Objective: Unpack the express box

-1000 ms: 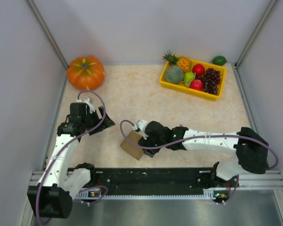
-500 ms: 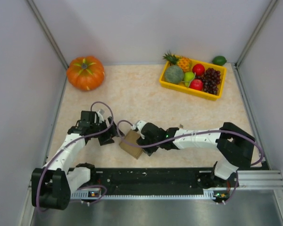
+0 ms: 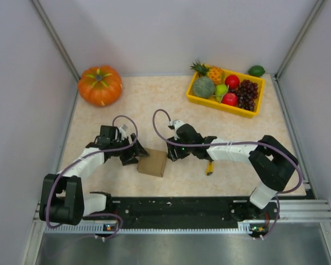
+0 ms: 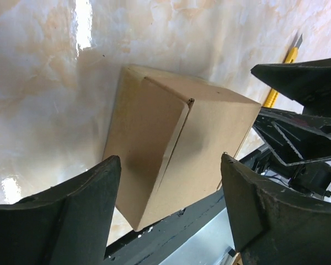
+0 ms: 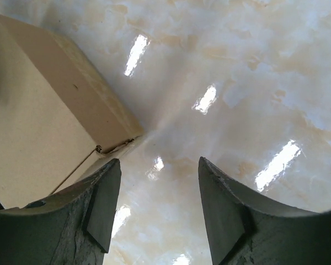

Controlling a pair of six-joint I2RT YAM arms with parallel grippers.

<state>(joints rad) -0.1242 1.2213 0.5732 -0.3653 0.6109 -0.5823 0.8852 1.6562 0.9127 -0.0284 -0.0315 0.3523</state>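
Marble tabletop [image 3: 154, 105], near edge. The left gripper [image 4: 170, 161] is open and has swung in; the express box [image 4: 176, 149] now sits between its jaws, untouched. The right gripper [image 5: 157, 182] is open and empty, backed off, with the box corner just left of it. Flaps are shut, so unpacking looks unstarted. Both wrist views show a closed seam. Overhead shows a yellow cutter [image 3: 209, 167] under the right forearm.
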